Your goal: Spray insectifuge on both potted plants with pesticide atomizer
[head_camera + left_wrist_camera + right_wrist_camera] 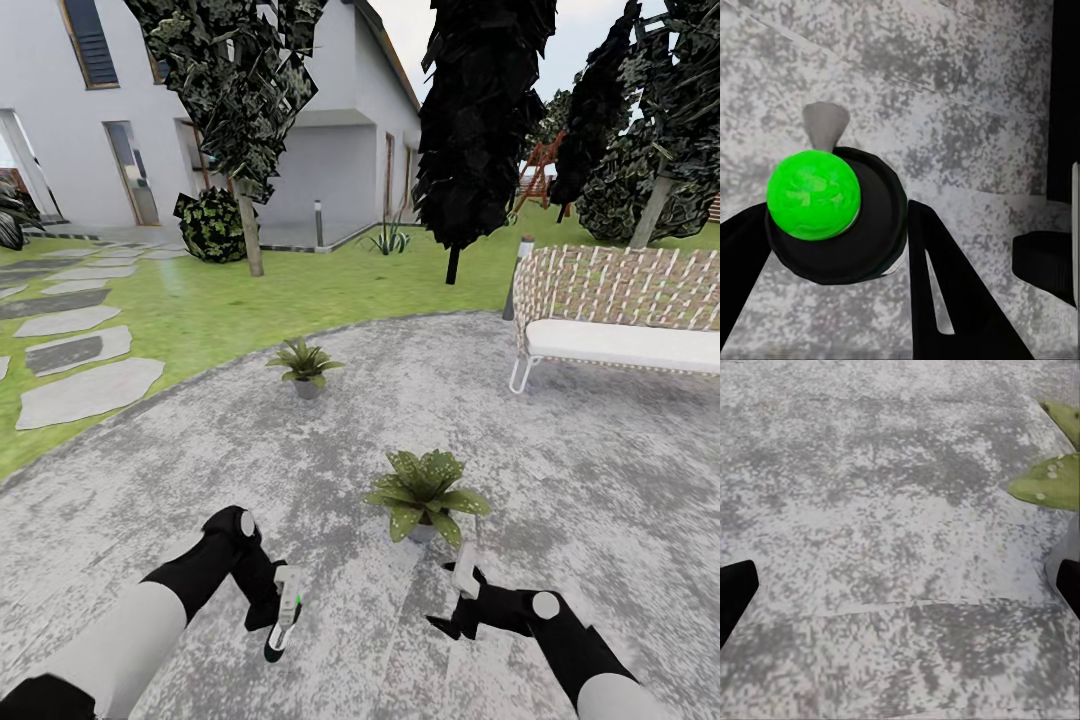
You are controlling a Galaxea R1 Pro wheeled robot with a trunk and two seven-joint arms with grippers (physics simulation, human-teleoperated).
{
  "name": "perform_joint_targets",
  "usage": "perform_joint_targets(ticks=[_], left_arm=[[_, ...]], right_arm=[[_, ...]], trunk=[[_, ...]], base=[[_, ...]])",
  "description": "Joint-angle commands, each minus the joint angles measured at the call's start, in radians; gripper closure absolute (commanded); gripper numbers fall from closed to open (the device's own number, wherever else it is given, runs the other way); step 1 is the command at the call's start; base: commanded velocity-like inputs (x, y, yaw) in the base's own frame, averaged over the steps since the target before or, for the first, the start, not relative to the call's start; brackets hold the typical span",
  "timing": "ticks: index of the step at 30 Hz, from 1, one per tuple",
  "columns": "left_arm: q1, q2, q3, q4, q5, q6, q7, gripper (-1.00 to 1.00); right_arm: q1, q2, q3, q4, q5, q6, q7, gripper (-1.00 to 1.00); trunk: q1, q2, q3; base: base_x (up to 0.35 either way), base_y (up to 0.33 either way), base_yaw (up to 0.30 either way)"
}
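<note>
Pesticide atomizer [284,610], likely light, rigid and slick, sat clamped by its slim body in the left claw [272,622], while the right claw [455,612] hung apart just short of the speckled potted plant [424,490].

Setting: a home garden [250,300], with lawn lying beside a round grey mottled paving [600,480]. A white house [330,120] is standing behind, stepping stones [85,390] are leading toward its doors. A wicker seat [620,310] is sitting on the paving; trees [480,120] are rising around it.
</note>
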Motion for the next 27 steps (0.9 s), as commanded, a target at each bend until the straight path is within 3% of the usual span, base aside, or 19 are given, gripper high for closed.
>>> perform_joint_targets(ticks=[1, 6, 16, 17, 21, 27], left_arm=[[-0.002, -0.002, -0.004, -0.002, -0.005, 0.011, -0.009, 1.00], [-0.008, -0.021, -0.003, -0.002, -0.006, 0.014, -0.017, 1.00], [-0.008, -0.025, 0.001, -0.001, -0.004, 0.011, 0.042, 1.00], [-0.009, -0.028, 0.001, -0.001, -0.004, 0.012, 0.048, 1.00], [-0.007, -0.039, 0.002, -0.001, -0.004, 0.011, 0.065, 1.00], [-0.002, -0.058, 0.003, 0.002, -0.004, 0.011, 0.105, 1.00]], right_arm=[[-0.001, 0.005, -0.006, -0.001, 0.009, -0.006, 0.006, -1.00], [-0.008, 0.011, -0.004, -0.002, 0.008, -0.005, 0.012, -1.00], [-0.038, 0.068, -0.003, -0.043, 0.006, -0.004, 0.066, -1.00], [-0.039, 0.105, -0.003, -0.068, 0.006, -0.004, 0.174, -1.00], [-0.041, 0.116, -0.003, -0.073, 0.006, -0.004, 0.182, -1.00], [-0.052, 0.136, -0.003, -0.076, 0.006, -0.004, 0.247, -1.00]], trunk=[[0.000, 0.000, -0.001], [0.000, 0.000, -0.001], [0.000, 0.000, -0.001], [0.000, 0.000, -0.001], [0.000, 0.000, -0.001], [0.000, 0.000, -0.001]], base=[[0.000, 0.000, 0.000], [0.000, 0.000, 0.000], [0.000, 0.000, 0.000], [0.000, 0.000, 0.000], [0.000, 0.000, 0.000], [0.000, 0.000, 0.000]])
